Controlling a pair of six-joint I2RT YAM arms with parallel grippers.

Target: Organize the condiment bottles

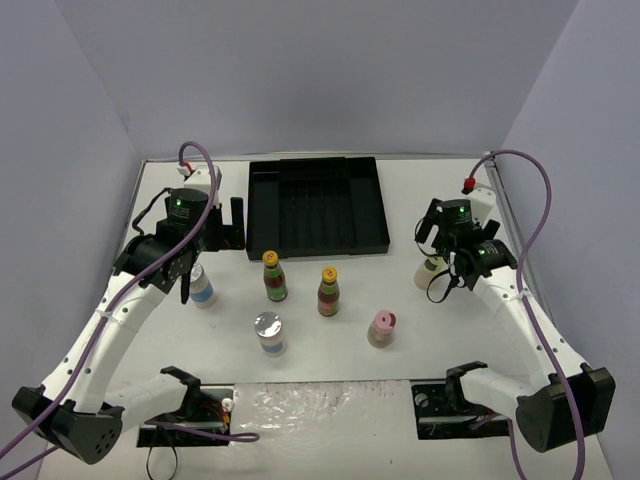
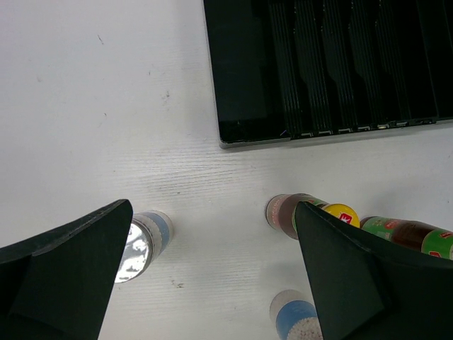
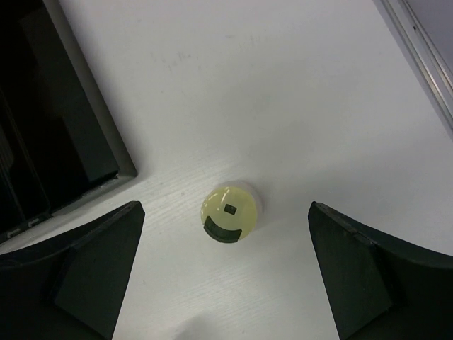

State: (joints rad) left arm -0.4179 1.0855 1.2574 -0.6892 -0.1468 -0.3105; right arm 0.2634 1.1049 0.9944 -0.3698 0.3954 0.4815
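Six condiment bottles stand in front of the black tray (image 1: 318, 205). Two slim dark bottles (image 1: 274, 276) (image 1: 328, 291) with yellow-orange caps are in the middle. One silver-capped jar (image 1: 269, 333) is nearer; the other (image 1: 202, 287) is by my left gripper (image 1: 187, 278). The left wrist view shows that jar (image 2: 145, 239) at the left finger's edge, with the left gripper (image 2: 212, 209) open and empty. The pink-capped bottle (image 1: 381, 328) is at the near right. My right gripper (image 1: 447, 274) hovers open above the cream yellow-capped bottle (image 3: 230, 212), which is centred between the fingers.
The tray (image 2: 248, 85) has one wide compartment on its left and several narrow ridged slots. Its corner shows in the right wrist view (image 3: 64, 142). The table's right rim (image 3: 417, 49) runs close to the right arm. Grey walls enclose the table.
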